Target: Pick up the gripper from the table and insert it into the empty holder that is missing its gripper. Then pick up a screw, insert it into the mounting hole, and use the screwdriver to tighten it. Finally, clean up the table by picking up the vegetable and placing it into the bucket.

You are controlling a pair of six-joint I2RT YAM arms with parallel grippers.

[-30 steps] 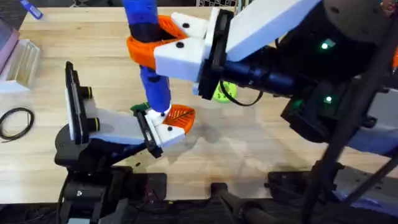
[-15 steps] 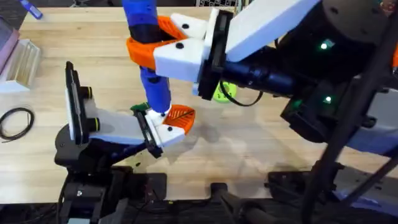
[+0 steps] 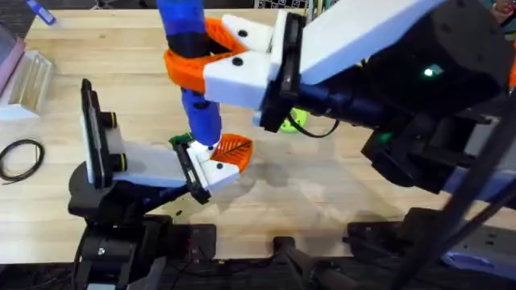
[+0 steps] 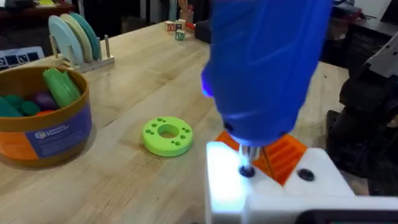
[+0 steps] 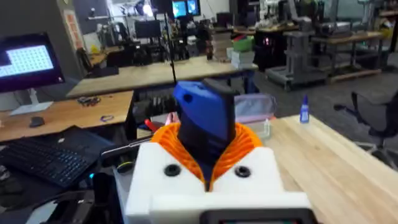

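Up close, right hand (image 5: 208, 171) clamps screwdriver (image 5: 205, 127); left wrist shows bucket (image 4: 43, 124)

my overhead camera looks down and forward over the light wooden table (image 3: 339, 193). my left wrist camera sits very close behind its white fingers (image 4: 273, 193), facing across the table. my right wrist camera looks out level over its orange ribbed pads (image 5: 249, 144) into the room. all three share the blue pen-shaped electric screwdriver (image 3: 193, 72).
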